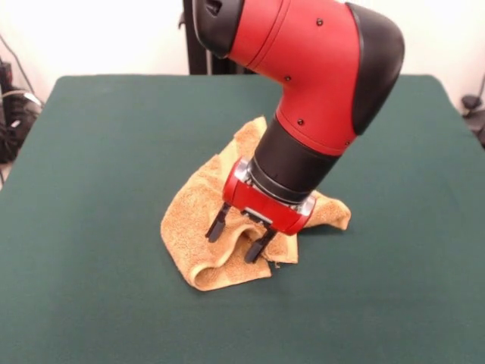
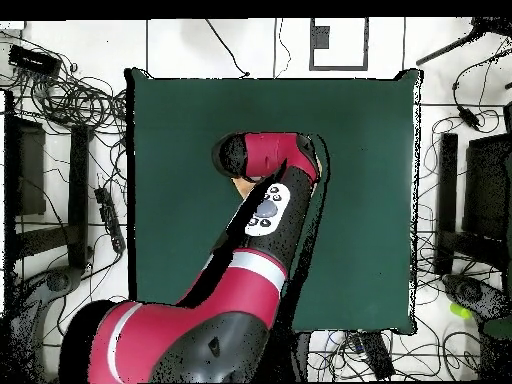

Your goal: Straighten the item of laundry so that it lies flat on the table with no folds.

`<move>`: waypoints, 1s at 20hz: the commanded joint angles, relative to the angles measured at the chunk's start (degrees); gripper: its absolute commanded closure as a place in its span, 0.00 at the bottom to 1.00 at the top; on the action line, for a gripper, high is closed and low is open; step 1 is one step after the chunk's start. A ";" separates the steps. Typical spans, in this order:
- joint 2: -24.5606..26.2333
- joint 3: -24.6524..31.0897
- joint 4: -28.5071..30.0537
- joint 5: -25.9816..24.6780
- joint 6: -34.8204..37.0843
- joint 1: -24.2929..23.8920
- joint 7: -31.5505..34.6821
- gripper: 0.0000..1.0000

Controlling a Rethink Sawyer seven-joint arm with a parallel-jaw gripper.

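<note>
The item of laundry [image 1: 198,227], an orange-tan terry towel, lies crumpled near the middle of the dark green table [image 1: 91,152], with raised folds and a rolled front edge. My gripper [image 1: 239,236] points down onto its front part. The gripper is open, and its two dark fingers [image 1: 217,224] stand either side of a raised ridge of cloth. From above, the arm [image 2: 265,200] covers nearly all of the towel; only a small tan sliver [image 2: 237,184] shows beside the wrist, and the gripper is hidden under it.
Green cloth [image 2: 370,150] stretches wide on every side of the towel. Cables and dark equipment [image 1: 11,114] sit off the table's left edge, and more cables and stands [image 2: 70,100] ring the table.
</note>
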 commanded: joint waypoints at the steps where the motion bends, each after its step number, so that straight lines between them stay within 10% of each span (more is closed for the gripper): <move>1: 0.50 3.96 1.80 -2.21 12.65 0.49 0.59 0.00; 13: 0.87 4.15 -0.46 -3.49 18.78 0.04 -0.23 0.00; 14: 0.84 4.29 -0.43 -3.64 18.32 0.00 0.25 1.00; 20: -0.06 5.16 0.80 -3.18 10.93 -0.41 2.58 1.00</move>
